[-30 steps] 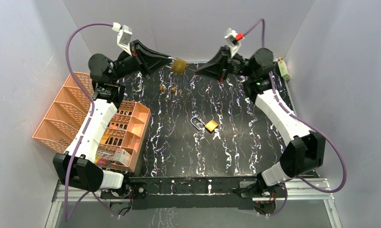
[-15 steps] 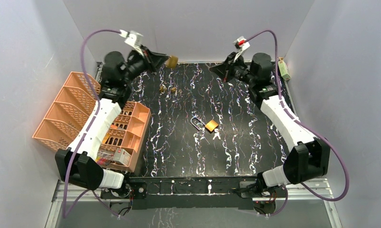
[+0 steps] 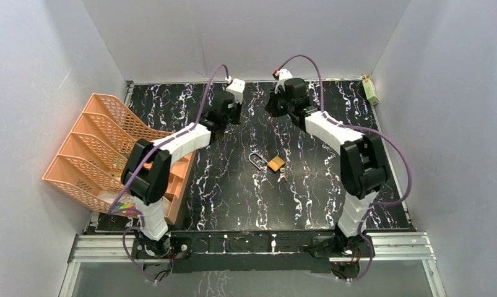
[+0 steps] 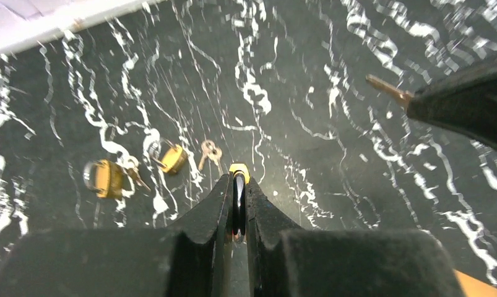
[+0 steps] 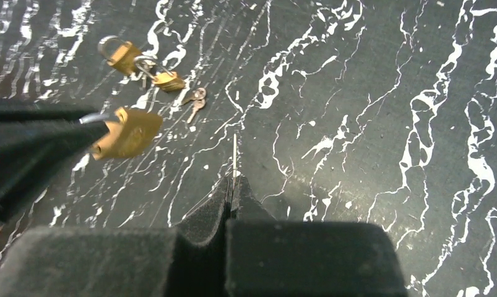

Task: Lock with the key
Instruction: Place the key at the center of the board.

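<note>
The left end effector (image 4: 237, 185) is pressed together on a brass padlock (image 4: 238, 169), which is seen edge-on between its fingers and held above the black marbled surface (image 4: 332, 161). In the right wrist view this padlock shows at centre left, broad face tilted, shackle end toward the dark fingers holding it. The right end effector (image 5: 233, 183) pinches a key (image 5: 234, 153), whose thin blade sticks out of the closed fingers. In the left wrist view the key sits at upper right, apart from the padlock.

A small padlock (image 4: 103, 178), a second small padlock (image 4: 171, 158) and loose keys (image 4: 208, 150) lie on the surface left of centre. In the top view a larger padlock (image 3: 275, 163) lies mid-frame, its shackle to its left. An orange organizer (image 3: 78, 145) stands at the left.
</note>
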{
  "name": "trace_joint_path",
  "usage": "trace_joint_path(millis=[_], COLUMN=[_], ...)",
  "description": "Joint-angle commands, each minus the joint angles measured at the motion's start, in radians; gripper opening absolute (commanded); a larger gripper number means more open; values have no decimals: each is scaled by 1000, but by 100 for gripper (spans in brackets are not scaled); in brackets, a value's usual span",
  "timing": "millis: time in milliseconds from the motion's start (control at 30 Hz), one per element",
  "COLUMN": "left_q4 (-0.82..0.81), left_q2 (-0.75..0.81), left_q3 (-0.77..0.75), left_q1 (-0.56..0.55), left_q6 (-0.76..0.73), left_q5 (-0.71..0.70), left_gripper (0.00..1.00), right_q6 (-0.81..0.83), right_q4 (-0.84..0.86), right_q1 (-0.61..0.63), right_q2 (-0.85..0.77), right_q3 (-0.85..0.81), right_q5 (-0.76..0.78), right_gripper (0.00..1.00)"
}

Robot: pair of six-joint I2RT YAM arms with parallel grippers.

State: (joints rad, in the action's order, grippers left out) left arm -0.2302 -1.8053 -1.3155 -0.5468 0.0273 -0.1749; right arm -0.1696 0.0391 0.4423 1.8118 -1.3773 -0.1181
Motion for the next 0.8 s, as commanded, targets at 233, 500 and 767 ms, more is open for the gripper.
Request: trace_joint_path(millis=[233, 500, 767], left_q4=[-121, -144, -107], left_q2=[-176, -274, -350], left_q3=[-136, -187, -236], left_q1=[-7, -7, -3], left_q6=[49, 86, 94], left_q5=[-78, -58, -52], left_gripper=[0, 0, 0], right_q6=[-80, -171, -198], right_q4=[179, 288, 287], right_q1=[20, 33, 33], right_q2=[213, 332, 403], right_q3=[-74, -75, -125], right_q5=[-43, -89, -125], right_gripper=[0, 0, 14])
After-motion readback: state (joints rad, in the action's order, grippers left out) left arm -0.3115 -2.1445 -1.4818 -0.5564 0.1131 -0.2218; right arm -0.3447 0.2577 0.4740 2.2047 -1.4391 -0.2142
